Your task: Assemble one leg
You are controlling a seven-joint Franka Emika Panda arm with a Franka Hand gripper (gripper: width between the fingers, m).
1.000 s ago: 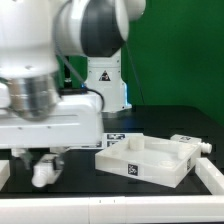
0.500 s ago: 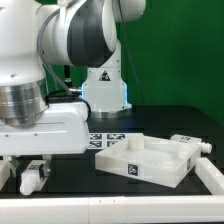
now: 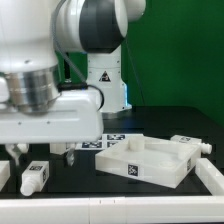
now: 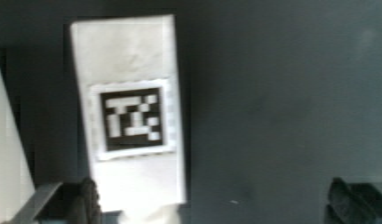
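Observation:
A leg (image 3: 33, 178), a small white block with a black-and-white tag, lies on the black table at the exterior view's left. In the wrist view the leg (image 4: 131, 110) lies lengthwise with its tag facing up, close to one fingertip (image 4: 72, 200). My gripper (image 3: 44, 152) hangs just above the leg, open wide and empty. In the wrist view the gripper (image 4: 214, 205) shows only as two dark fingertips far apart. Another leg (image 3: 190, 143) lies behind the large white tray-like panel (image 3: 150, 158).
The marker board (image 3: 112, 140) lies on the table behind the panel. A white part (image 3: 210, 178) sits at the exterior view's right edge, and another white part (image 3: 3, 172) at its left edge. The robot base (image 3: 105, 85) stands at the back.
The gripper was low around the leg. It has let go of the leg, and the leg now lies free on the table.

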